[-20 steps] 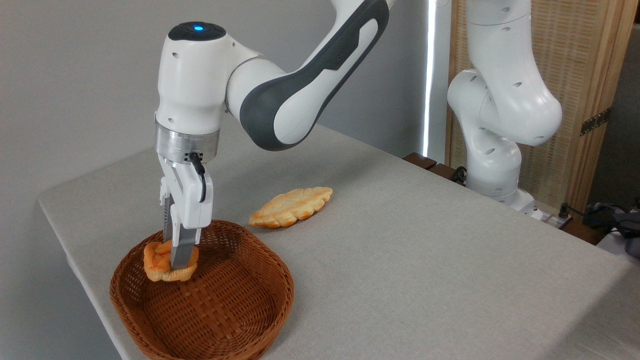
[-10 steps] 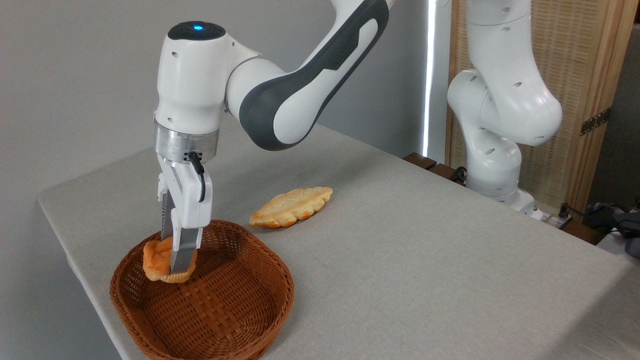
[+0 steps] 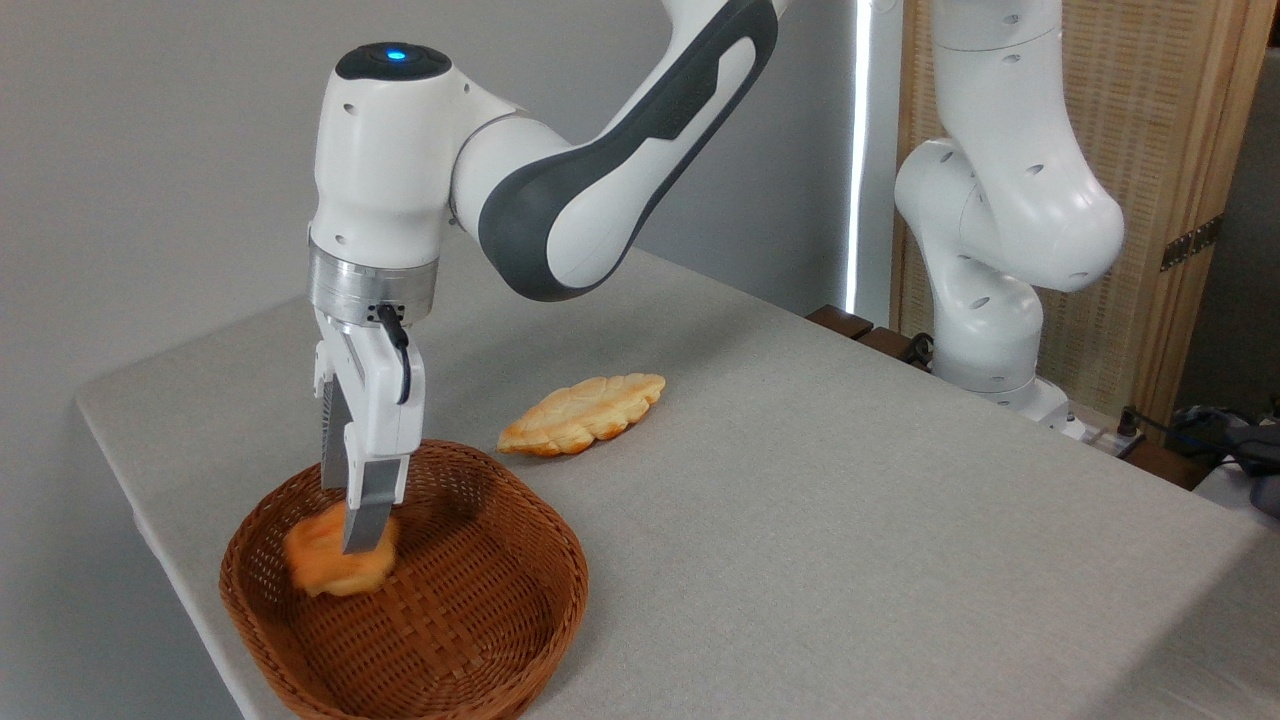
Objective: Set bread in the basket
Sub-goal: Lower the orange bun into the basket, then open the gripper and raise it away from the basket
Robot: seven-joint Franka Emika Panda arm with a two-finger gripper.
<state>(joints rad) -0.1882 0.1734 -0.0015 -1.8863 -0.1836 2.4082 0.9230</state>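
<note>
Camera: bread blurred inside the basket below the jaws, grip unclear.

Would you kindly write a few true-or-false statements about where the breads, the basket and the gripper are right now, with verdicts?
1. The round bun lies inside the wicker basket. True.
2. The flat leaf-shaped bread is in the basket too. False: it lies on the table, beyond the basket.
3. The gripper is over the basket, pointing down. True.
4. The basket sits at the table's right end. False: it sits near the left front edge.
5. The bun is blurred in this picture. True.
6. The leaf-shaped bread touches the basket's rim. False: bare tabletop shows between them.
</note>
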